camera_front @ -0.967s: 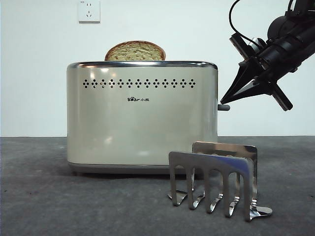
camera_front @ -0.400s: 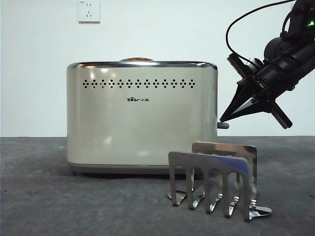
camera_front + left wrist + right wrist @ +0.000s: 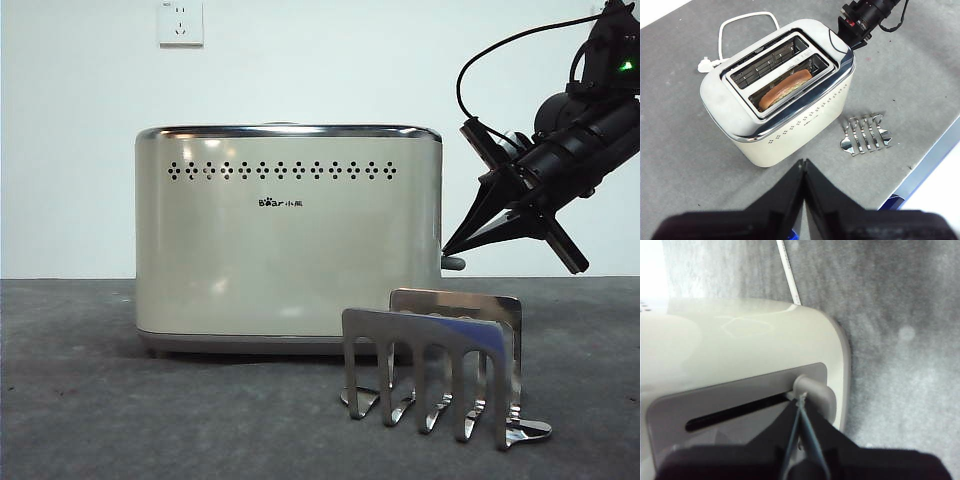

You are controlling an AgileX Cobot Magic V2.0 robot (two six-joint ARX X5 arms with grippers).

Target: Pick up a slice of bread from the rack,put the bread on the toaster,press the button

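The cream toaster stands mid-table. The slice of bread sits low in the toaster's nearer slot and does not show in the front view. My right gripper is shut, its tips resting on top of the grey button at the toaster's narrow right side. In the right wrist view the shut tips touch the button at the end of its slot. The steel rack stands empty in front, also seen from above as the rack. My left gripper hovers high above, shut and empty.
A white power cord loops behind the toaster. A wall socket is on the back wall. The table's edge runs close beyond the rack in the left wrist view.
My right gripper has pushed the button downward along the toaster's side. The bread, standing above the rim a second ago, has sunk into the slot.
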